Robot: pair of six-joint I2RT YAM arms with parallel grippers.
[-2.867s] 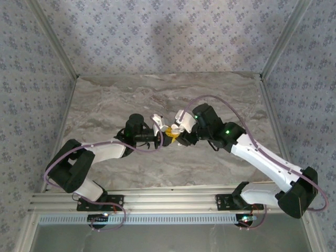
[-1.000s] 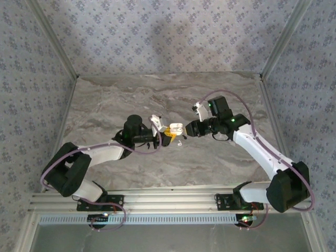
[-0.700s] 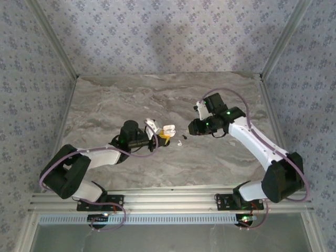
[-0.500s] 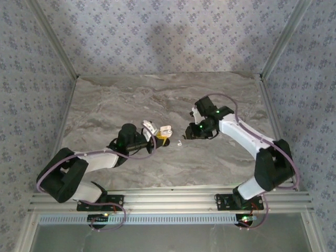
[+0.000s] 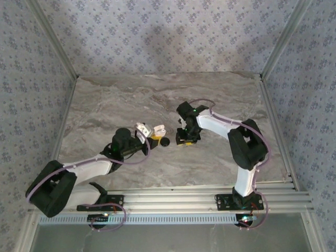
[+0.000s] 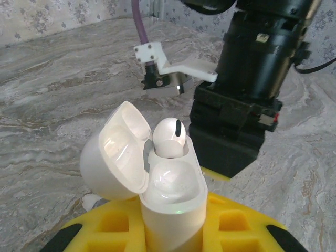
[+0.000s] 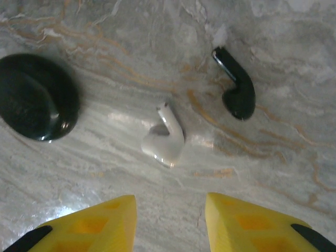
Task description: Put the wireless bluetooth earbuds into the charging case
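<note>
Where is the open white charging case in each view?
Top external: white charging case mid-table, at the left gripper tip, just left of the right gripper.
Left wrist: bottom centre, lid open leftward, a white earbud seated, yellow fingers either side.
Shared landmark: the right gripper, the black block behind and right of the case in the left wrist view, its yellow fingers along the right wrist view's bottom edge.

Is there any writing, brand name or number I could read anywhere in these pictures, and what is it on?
No text is readable.
Small white sticker on the right arm's black housing: too blurred to read.
White charging case: no marking visible.
</note>
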